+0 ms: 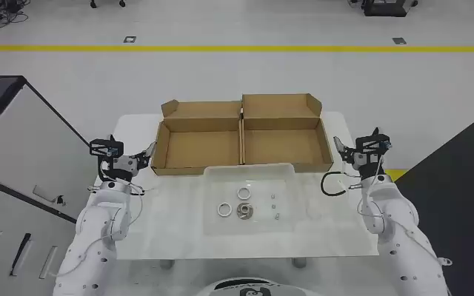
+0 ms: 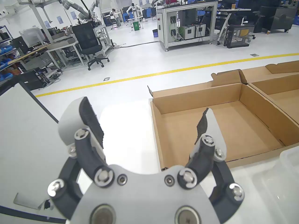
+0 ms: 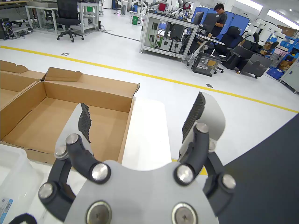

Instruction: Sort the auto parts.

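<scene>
A clear plastic tray point(image 1: 215, 172) sits at the table's middle, holding two white rings point(image 1: 244, 193) point(image 1: 221, 210), a metal hub-like part point(image 1: 244, 211) and a few small fasteners point(image 1: 273, 197). Behind it stand two open, empty cardboard boxes side by side, the left box point(image 1: 196, 148) point(image 2: 245, 127) and the right box point(image 1: 285, 144) point(image 3: 46, 117). My left gripper point(image 1: 144, 154) point(image 2: 147, 110) hovers open beside the left box's outer wall. My right gripper point(image 1: 339, 146) point(image 3: 142, 103) is open beside the right box's outer wall. Both hold nothing.
The white table point(image 1: 170, 222) has bare strips on both sides of the tray and in front of it. A grey panel point(image 1: 37, 140) stands off the table's left side. The tray's corner shows in the wrist views point(image 2: 289, 159) point(image 3: 14, 164).
</scene>
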